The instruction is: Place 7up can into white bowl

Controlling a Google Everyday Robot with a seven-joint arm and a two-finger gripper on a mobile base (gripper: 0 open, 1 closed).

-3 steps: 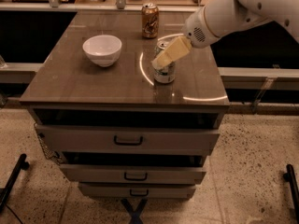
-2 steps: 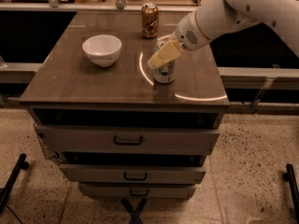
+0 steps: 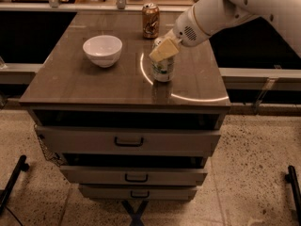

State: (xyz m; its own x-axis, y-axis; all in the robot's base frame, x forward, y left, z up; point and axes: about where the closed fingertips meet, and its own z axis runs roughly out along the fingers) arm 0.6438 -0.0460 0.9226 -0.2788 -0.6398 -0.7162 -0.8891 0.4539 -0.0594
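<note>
The 7up can (image 3: 163, 70), pale silver and green, stands upright on the brown tabletop right of centre. My gripper (image 3: 163, 49) comes in from the upper right on a white arm and sits at the can's top, its cream pad covering the can's upper front. The white bowl (image 3: 102, 49) stands empty on the tabletop, about a can's height to the left of the can.
A brown-gold can (image 3: 150, 20) stands upright behind the 7up can near the table's back edge. The table (image 3: 70, 86) is a drawer cabinet with three handled drawers. A shelf with clutter runs along the back. The floor is speckled.
My gripper has moved left, from beside the 7up can's upper right to over its top. The can has shifted slightly left and back; the bowl and the brown-gold can stay where they were.
</note>
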